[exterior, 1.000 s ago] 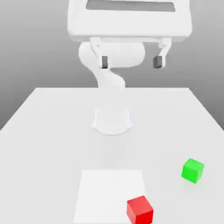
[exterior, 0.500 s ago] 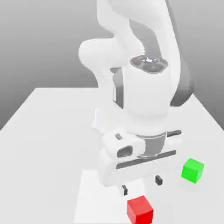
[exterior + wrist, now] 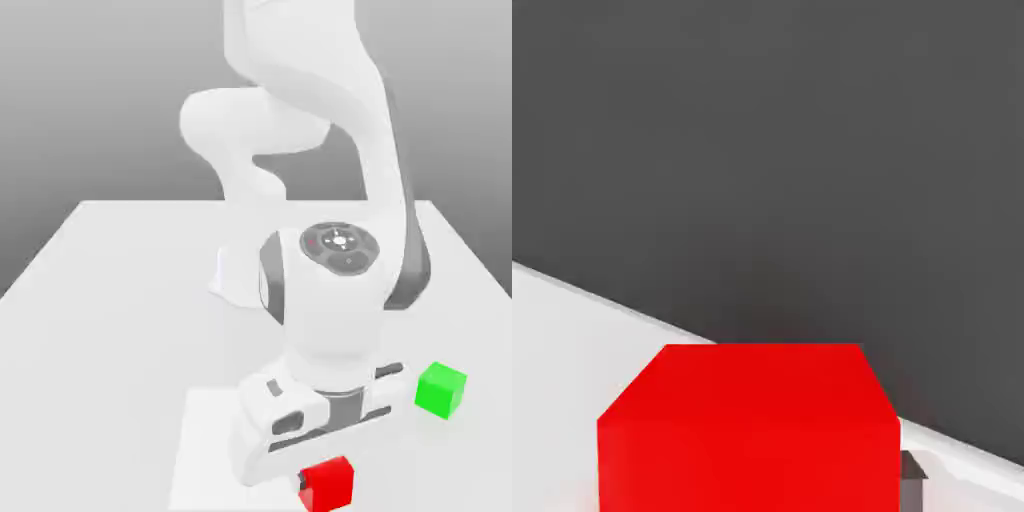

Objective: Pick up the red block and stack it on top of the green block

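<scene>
Change: we see that the arm (image 3: 330, 150) has come down from high over the table (image 3: 110, 300); a second ago the hand hung up near the top of the exterior view with its fingers spread wide, and now it sits low over the front edge.
Red block: we find the red block (image 3: 327, 484) where it was before, near the table's front edge, on the front corner of the pale square patch (image 3: 210, 440) toward the exterior view's right; the hand's white body now covers its upper part.
Green block: the green block (image 3: 440, 389) has not moved, near the edge on the exterior view's right, apart from the red one.
Gripper: the gripper (image 3: 320, 470) is right at the red block; in the hand view the red block (image 3: 748, 430) sits close up with one dark fingertip (image 3: 913, 478) at its side.
Hard to make out: we cannot tell whether the fingers are pinching the cube, since the hand hides them.
Cut off: the red block's lower part runs out of the hand view.
</scene>
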You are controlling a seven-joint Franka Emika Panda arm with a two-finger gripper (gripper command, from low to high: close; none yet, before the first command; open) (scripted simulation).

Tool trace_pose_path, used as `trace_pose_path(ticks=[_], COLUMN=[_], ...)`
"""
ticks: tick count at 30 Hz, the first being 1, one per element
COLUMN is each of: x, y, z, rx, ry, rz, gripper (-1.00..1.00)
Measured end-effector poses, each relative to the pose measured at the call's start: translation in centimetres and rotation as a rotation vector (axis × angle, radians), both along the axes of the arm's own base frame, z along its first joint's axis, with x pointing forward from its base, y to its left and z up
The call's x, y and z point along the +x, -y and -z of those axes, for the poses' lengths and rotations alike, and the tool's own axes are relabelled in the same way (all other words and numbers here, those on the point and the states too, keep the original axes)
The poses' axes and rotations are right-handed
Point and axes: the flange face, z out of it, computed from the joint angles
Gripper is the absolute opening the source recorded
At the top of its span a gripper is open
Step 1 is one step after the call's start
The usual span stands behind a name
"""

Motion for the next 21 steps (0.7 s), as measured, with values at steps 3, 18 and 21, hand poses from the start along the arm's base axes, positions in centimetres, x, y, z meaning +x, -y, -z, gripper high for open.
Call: trace_pose_path(ticks=[3, 18, 21], x=[-1.7, -17.4, -17.2], y=[-3.4, -20.1, -19.6], z=[-2.1, -2.2, 0.9], rx=[0.002, 0.0, -0.001], ry=[0.0, -0.001, 0.0], rz=[-0.118, -0.901, -0.89], gripper=[-1.0, -1.0, 1.0])
